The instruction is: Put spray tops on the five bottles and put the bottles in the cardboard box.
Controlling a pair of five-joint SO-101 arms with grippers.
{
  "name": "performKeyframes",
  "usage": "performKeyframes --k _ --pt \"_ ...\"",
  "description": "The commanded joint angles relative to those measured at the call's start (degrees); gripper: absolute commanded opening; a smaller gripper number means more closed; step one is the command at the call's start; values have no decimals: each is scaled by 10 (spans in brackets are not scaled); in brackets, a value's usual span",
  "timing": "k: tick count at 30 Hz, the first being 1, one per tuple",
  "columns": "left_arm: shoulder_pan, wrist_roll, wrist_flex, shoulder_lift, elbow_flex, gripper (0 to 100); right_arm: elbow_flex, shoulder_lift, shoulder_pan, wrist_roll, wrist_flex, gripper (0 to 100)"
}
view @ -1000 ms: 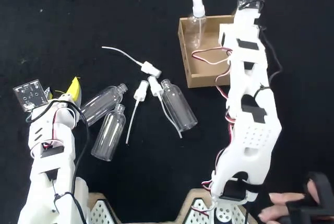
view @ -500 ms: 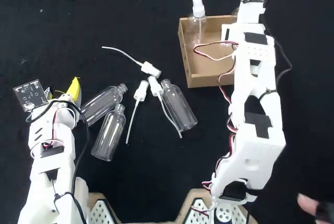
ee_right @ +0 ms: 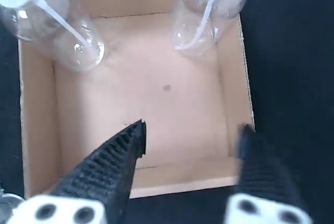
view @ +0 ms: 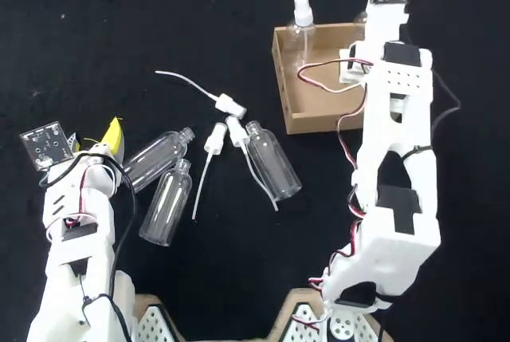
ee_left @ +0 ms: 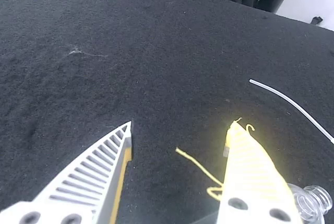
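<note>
The box (view: 315, 109) sits upper right in the high view on the black bench (view: 119, 39). Two bottles stand upright inside it, each with a spray top on. The left-corner bottle (view: 301, 29) is at the box's upper left. The right-corner bottle (ee_right: 209, 10) is at its upper right, mostly hidden under the right arm (view: 394, 135) in the high view. That arm runs up the right side of the frame and covers the box's right part. The right fingers (ee_right: 109, 169) are apart and hold nothing; they hang above the lower part of the box, one over its floor and the other over its lower right corner.

Three bottles without tops lie mid-frame on the bench. The upper bottle (view: 158, 159) and lower bottle (view: 167, 201) lie close together left of centre, with their necks pointing up and right. The third bottle (view: 273, 160) lies right of centre with its neck toward the upper left. Three loose tops lie between them:
- The first top (view: 229, 105) has its tube trailing to the upper left.
- The second top (view: 215, 139) has its tube running down.
- The third top (view: 237, 130) lies just beside the third bottle's neck.

The left arm (view: 76, 230) is at lower left. The left fingers (ee_left: 250, 166) are apart and empty, low over the bench just left of the upper bottle.
</note>
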Motion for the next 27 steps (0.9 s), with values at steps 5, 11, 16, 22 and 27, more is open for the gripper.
performKeyframes --k 5,11,16,22,27 --pt "10 -1 -15 -6 -10 278 -33 -36 91 11 -6 119" --pt "10 -1 -15 -6 -10 278 -27 25 146 11 -47 157" --pt "21 -1 -15 -6 -10 278 -32 81 150 -21 -89 156" --pt "18 -4 -15 -6 -10 278 -31 86 128 -42 -97 156" --pt "19 -4 -15 -6 -10 278 -26 89 120 -41 -91 156"
